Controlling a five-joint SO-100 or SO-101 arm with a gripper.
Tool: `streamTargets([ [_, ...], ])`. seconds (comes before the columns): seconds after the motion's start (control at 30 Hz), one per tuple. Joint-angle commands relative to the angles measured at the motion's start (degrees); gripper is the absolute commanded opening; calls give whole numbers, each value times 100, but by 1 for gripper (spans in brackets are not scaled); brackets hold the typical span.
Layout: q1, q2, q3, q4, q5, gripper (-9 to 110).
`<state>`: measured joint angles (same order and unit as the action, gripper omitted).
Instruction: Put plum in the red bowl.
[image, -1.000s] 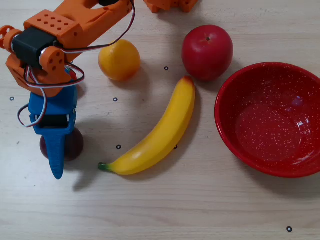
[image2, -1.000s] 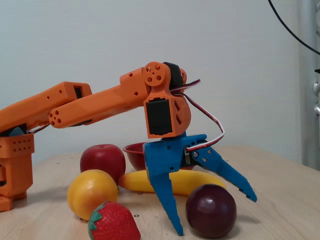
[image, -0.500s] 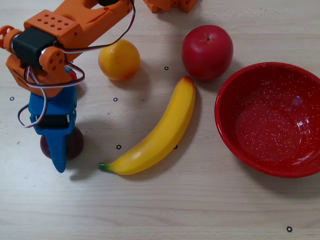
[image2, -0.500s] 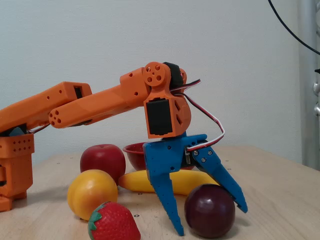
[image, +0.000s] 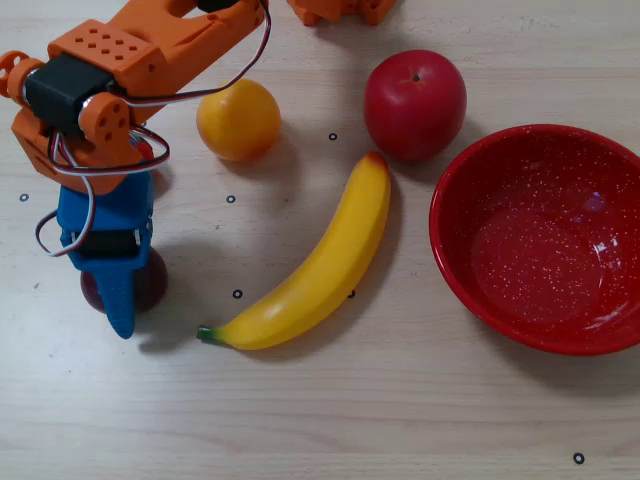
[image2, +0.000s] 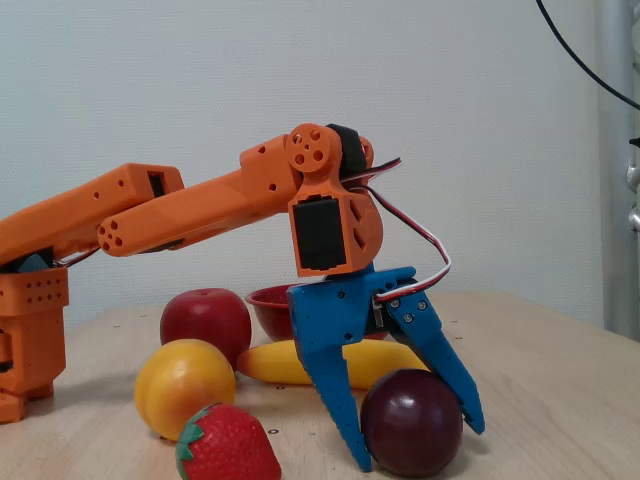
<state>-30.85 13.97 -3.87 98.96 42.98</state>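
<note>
In the fixed view the blue hand (image2: 418, 448) grips the plum (image2: 411, 422) between both fingers, low on the counter (image2: 560, 400). In the overhead view the plum (image: 148, 285) sits far left of the red bowl (image: 541, 236), beyond the banana (image: 315, 262).

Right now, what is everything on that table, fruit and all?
plum: one, dark purple, on the table between the gripper's fingers, near left in the overhead view.
strawberry: one, red with green top, front left in the fixed view.
orange: one, yellow-orange, beside the arm.
apple: one, red, behind the banana's tip.
banana: one, yellow, lying mid-table.
red bowl: one, white-speckled, empty, at the right.
table: one, pale wood.
arm: one, orange.
gripper: one, blue, closed around the plum.
</note>
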Motion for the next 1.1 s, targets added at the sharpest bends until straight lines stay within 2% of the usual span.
streamTargets([
  [0.0, 0, 237, -281, -105, 220, 0],
  [0.33, 132, 1345, -299, 387, -721, 0],
  [0.73, 712, 4860, 2443, 255, -2030, 0],
  [1.07, 1978, 7761, 5010, -562, -3331, 0],
])
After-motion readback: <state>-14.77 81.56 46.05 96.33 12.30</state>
